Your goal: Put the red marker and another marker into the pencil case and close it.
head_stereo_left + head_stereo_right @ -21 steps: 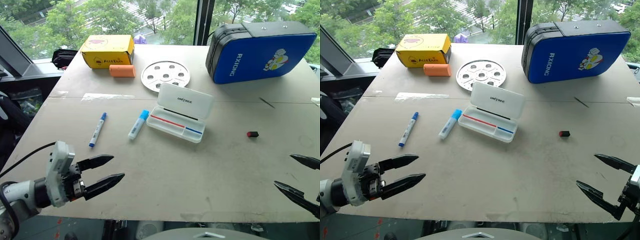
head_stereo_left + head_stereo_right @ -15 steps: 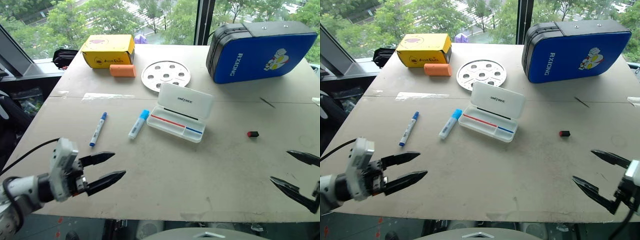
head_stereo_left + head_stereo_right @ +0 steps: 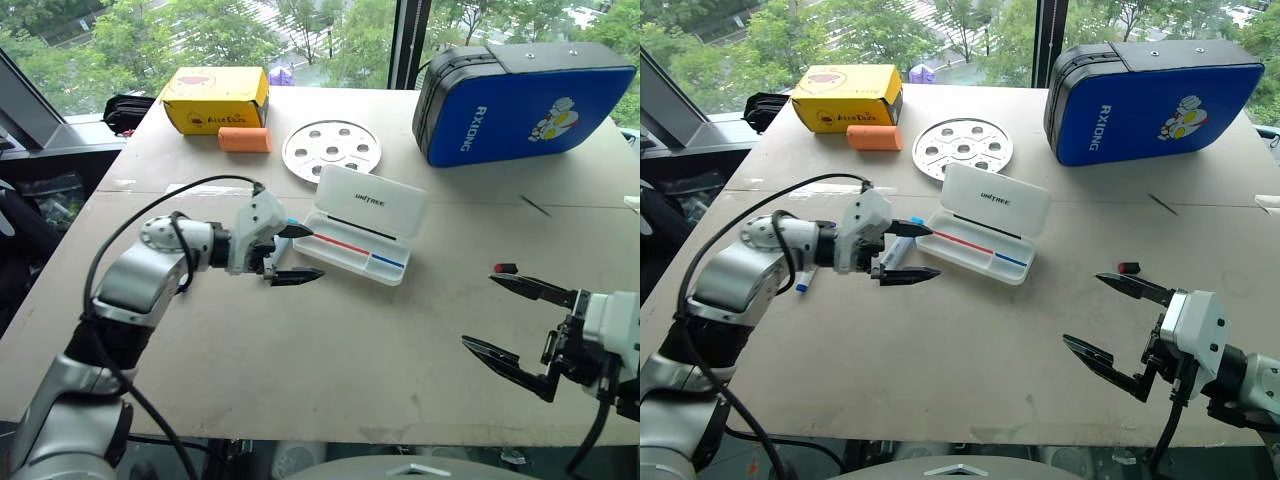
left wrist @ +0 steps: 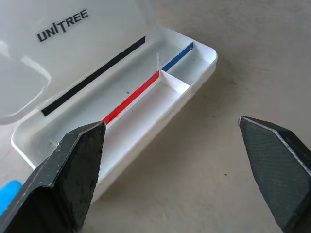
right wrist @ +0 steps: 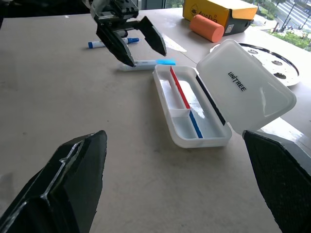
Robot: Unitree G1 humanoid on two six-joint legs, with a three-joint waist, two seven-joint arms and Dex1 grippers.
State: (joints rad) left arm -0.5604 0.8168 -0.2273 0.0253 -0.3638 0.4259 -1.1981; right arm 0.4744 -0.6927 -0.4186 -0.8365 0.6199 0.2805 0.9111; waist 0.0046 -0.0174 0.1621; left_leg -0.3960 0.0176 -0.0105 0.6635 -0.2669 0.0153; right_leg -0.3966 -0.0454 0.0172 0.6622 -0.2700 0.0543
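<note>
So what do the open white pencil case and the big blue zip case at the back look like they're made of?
Pencil case: looks like hard, slightly translucent white plastic with a glossy finish; it shows thin rigid walls, a molded divider and reflections on the lid. Blue zip case: probably a semi-rigid shell covered in smooth, matte blue synthetic material, with a black zipped edge band; the exact covering is unclear.

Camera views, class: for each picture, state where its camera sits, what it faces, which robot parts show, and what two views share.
Head views: forward and down over the table; both arms, left pincer, right pincer.
Left wrist view: along that pincer's fingers at the open pencil case.
Right wrist view: between its own fingers across the table.
Shared: both wrist views show the pencil case and the light-blue-capped marker.
</note>
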